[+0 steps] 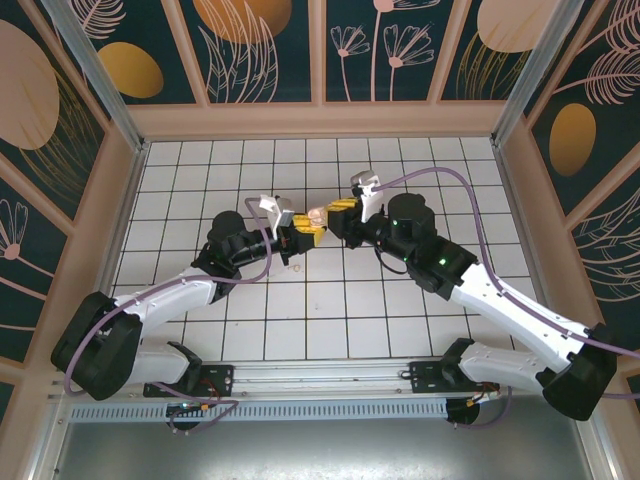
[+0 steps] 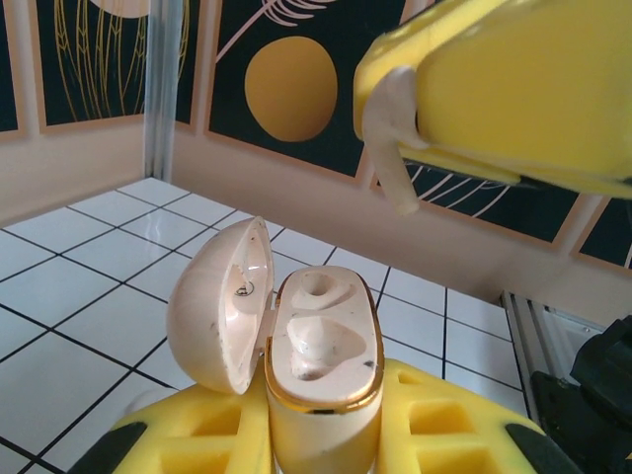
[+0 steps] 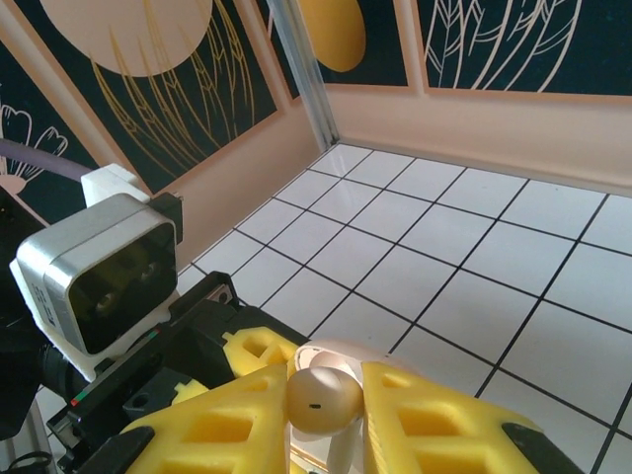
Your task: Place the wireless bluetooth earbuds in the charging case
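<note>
Left gripper (image 1: 303, 236) clamps the open case (image 2: 322, 427), both sockets (image 2: 316, 346) empty; right gripper (image 1: 340, 210) pinches an earbud (image 3: 323, 399) just right of it. No earbud seated yet.

Open tiled floor (image 1: 300, 320) all round, up to the walls (image 1: 125, 190). Blocked just above the charging case (image 2: 321, 346) by the right gripper (image 1: 336, 211) and its earbud (image 3: 323, 400).

1. This is looking like a robotics lab's test cell, not a home or a shop.
2. A white tiled floor (image 1: 320, 325) with a black grid is serving as the work surface.
3. Panelled walls (image 1: 255, 50) printed with leaves and gold discs are boxing it in, with aluminium posts (image 1: 93, 65) standing at the corners.
4. A cabled left arm (image 1: 170, 295) and right arm (image 1: 500, 290) are sitting bolted to a metal rail (image 1: 330, 410) at the near edge.
</note>
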`<action>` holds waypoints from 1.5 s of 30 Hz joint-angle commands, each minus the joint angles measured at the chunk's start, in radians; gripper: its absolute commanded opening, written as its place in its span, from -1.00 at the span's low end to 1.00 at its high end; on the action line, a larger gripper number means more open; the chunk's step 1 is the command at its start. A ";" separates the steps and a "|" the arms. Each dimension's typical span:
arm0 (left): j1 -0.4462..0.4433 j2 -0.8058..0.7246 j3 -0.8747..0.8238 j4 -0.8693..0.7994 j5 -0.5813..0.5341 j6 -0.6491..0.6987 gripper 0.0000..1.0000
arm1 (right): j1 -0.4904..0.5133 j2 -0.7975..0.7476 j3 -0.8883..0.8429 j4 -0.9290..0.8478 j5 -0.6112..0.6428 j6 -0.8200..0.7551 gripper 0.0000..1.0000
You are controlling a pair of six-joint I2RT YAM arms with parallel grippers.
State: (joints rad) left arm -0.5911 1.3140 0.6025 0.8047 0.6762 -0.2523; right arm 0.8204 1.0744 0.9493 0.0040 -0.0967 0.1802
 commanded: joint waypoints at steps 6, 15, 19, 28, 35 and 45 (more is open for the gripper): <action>-0.008 0.009 0.031 0.081 0.037 -0.067 -0.59 | -0.015 0.003 0.005 0.043 -0.024 -0.018 -0.54; -0.009 0.008 0.030 0.119 0.042 -0.096 -0.58 | -0.021 0.004 -0.014 0.037 -0.016 -0.015 -0.55; -0.007 0.003 0.030 0.129 0.040 -0.104 -0.58 | -0.023 0.006 -0.021 0.035 -0.017 -0.014 -0.55; -0.008 0.001 0.034 0.161 0.028 -0.134 -0.57 | -0.023 0.005 -0.026 -0.003 -0.002 -0.015 -0.55; -0.008 -0.002 0.036 0.181 0.029 -0.153 -0.57 | -0.023 0.010 -0.022 -0.015 0.021 -0.025 -0.56; -0.009 -0.004 0.040 0.197 0.030 -0.167 -0.57 | -0.020 0.023 -0.014 -0.018 0.032 -0.032 -0.56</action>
State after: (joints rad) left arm -0.5968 1.3193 0.6044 0.8871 0.7006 -0.3985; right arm 0.8040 1.0836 0.9352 0.0113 -0.0788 0.1623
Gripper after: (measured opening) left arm 0.217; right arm 0.223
